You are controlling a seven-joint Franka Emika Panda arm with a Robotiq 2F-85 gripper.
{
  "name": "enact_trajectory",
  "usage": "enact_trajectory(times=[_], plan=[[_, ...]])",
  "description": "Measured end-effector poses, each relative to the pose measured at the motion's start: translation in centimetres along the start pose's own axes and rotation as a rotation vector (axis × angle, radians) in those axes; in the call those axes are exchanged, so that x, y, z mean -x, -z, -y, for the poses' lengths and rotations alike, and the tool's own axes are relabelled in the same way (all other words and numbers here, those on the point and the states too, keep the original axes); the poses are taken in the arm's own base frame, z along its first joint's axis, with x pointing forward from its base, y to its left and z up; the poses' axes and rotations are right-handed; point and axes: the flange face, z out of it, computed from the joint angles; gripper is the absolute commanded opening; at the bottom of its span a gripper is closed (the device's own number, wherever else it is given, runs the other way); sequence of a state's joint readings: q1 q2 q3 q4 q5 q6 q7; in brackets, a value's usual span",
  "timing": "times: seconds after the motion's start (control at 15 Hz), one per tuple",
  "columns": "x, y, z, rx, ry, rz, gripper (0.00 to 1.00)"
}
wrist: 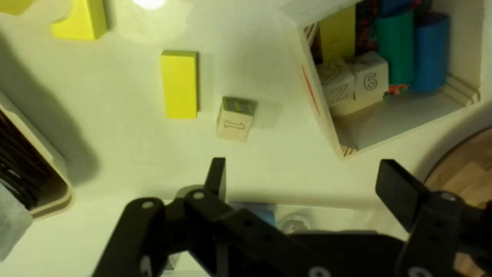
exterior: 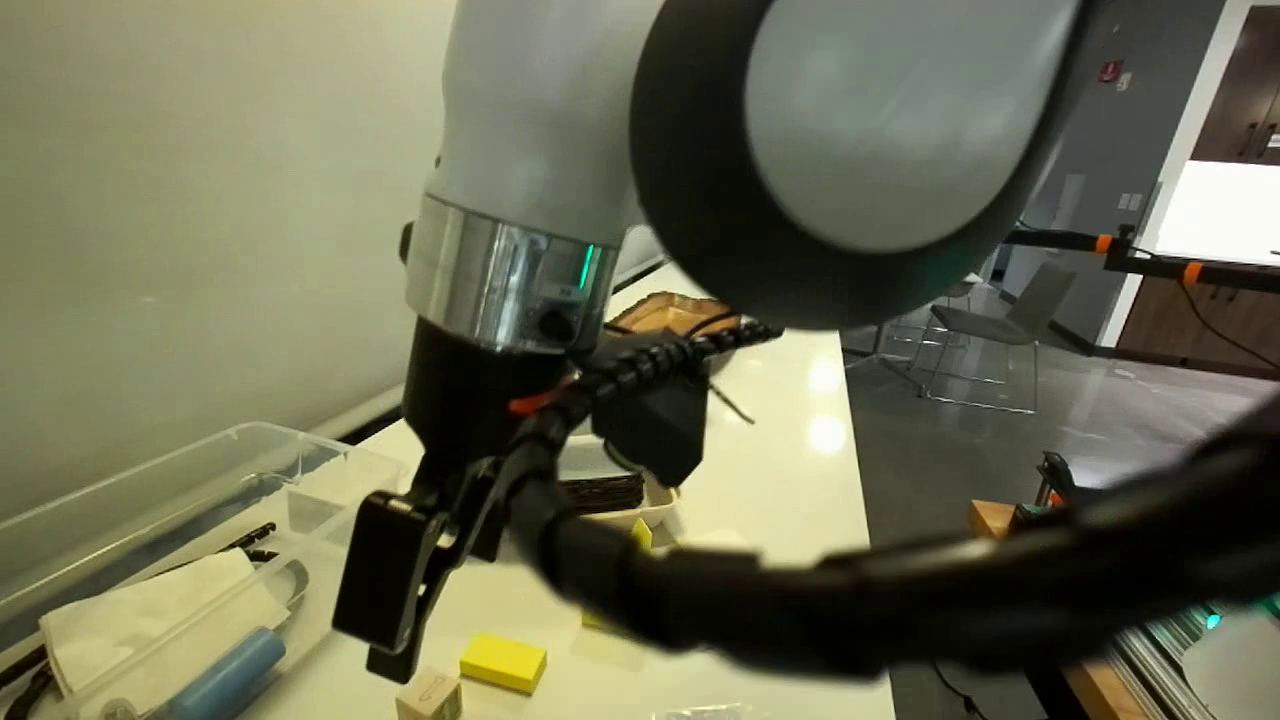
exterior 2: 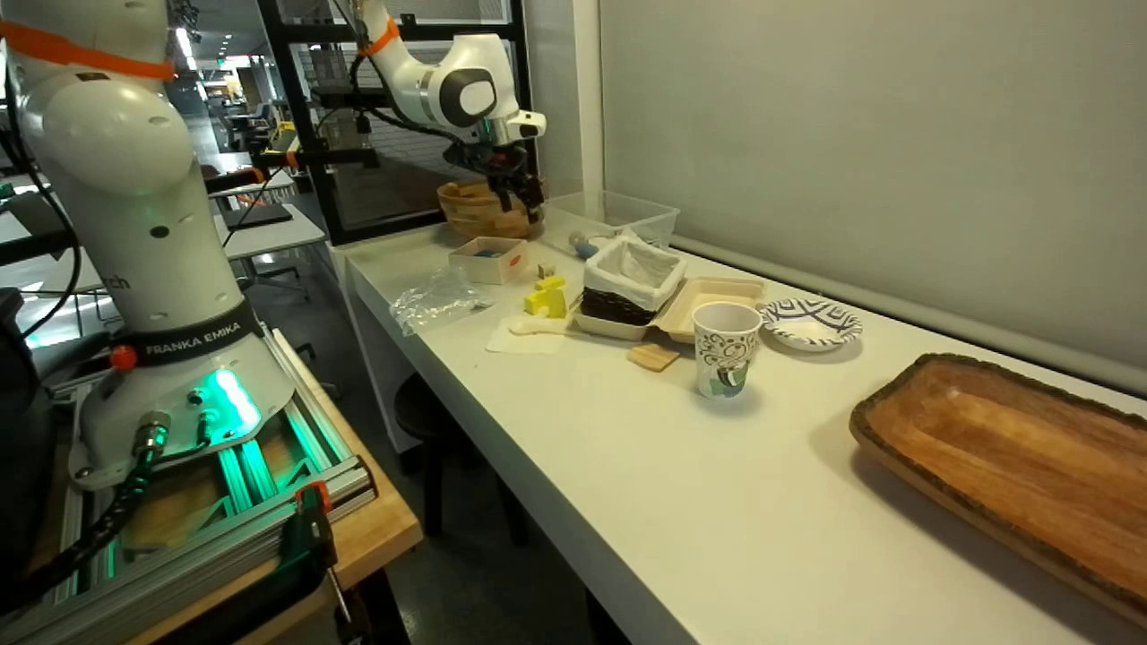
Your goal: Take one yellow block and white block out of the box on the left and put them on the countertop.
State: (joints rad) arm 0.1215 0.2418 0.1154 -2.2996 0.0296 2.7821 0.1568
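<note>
My gripper (wrist: 301, 167) is open with nothing between its fingers, above the countertop (wrist: 134, 154). It also shows in both exterior views (exterior: 395, 600) (exterior 2: 524, 202). A small open white box (wrist: 311, 92) (exterior 2: 484, 266) holds a yellow block (wrist: 338, 32), white letter and number cubes (wrist: 371, 75), and green and blue cylinders. A yellow block (wrist: 180, 85) (exterior: 503, 660) lies on the countertop. A pale cube marked 1 (wrist: 234, 122) (exterior: 428, 695) lies beside it, apart from it. The large clear bin (exterior 2: 650, 226) (exterior: 140, 490) holds a blue cylinder and a white cloth; no blocks show in it.
A yellow arched block (wrist: 86, 23) lies farther off. A container with dark contents (wrist: 57, 165) is at the wrist view's left. A wooden bowl (exterior 2: 479, 213) stands behind the small box. A plastic bag (exterior 2: 439, 300), paper cup (exterior 2: 724, 358) and wooden tray (exterior 2: 1004, 466) are on the countertop.
</note>
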Motion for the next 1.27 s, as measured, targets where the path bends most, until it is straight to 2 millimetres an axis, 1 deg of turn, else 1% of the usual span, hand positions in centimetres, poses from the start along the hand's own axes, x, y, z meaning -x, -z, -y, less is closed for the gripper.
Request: enact_trajectory(times=[0.27,0.4,0.53,0.67,0.87,1.27], plan=[[2.7,4.4,0.7,0.028,0.014,0.104,1.0],[3.6,6.3,1.3,0.035,0.029,0.12,1.0],[4.1,7.7,1.8,0.039,0.049,0.123,1.0],[4.5,8.4,2.2,0.048,0.074,0.124,1.0],[4.5,9.1,2.6,0.046,0.13,0.115,1.0],[4.3,9.4,2.6,0.037,0.243,0.098,1.0]])
